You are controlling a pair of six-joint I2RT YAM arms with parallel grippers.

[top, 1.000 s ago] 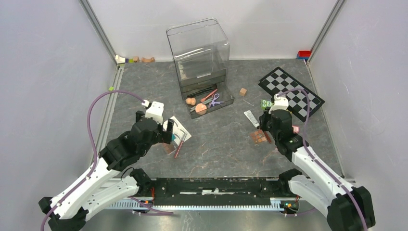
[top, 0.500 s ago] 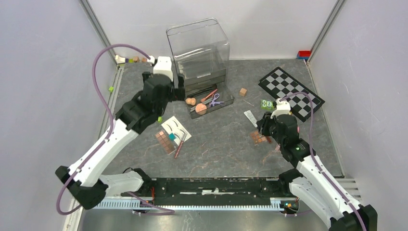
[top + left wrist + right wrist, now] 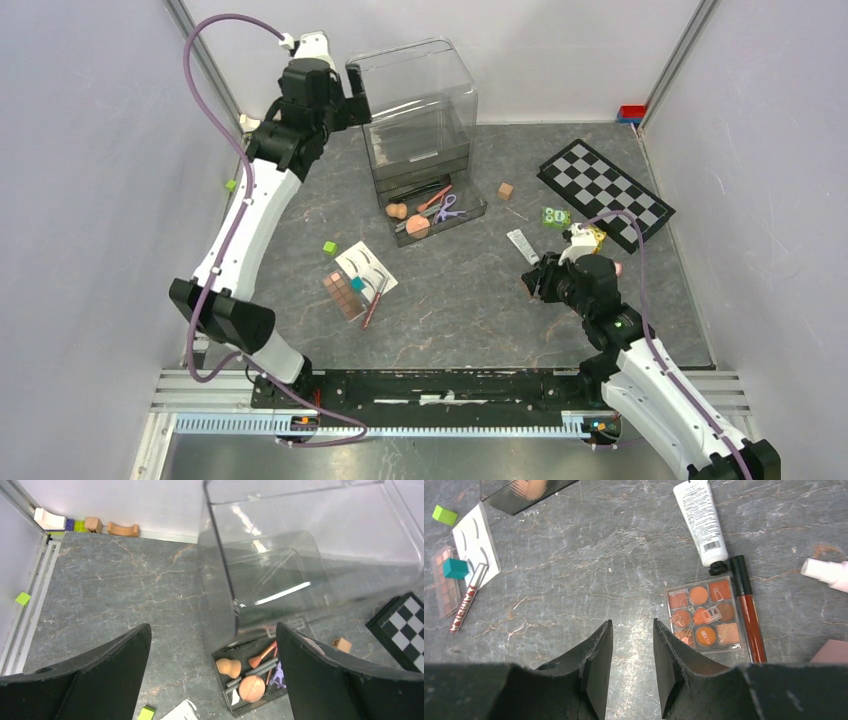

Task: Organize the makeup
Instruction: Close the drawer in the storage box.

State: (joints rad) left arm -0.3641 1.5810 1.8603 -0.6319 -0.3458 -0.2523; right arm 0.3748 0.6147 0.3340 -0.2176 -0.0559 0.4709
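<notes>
Grey tabletop point(image 3: 460, 300), pale walls point(image 3: 80, 150); left tool point(image 3: 212, 627) wide-open, right tool point(image 3: 632, 622) barely parted, both empty.

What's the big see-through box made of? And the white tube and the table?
The see-through box looks like hard clear plastic: glossy, with light streaks, and you can see through its walls. The white tube seems to be smooth, soft plastic with a barcode printed on it. The table looks like grey veined stone, or perhaps a stone-print mat.
</notes>
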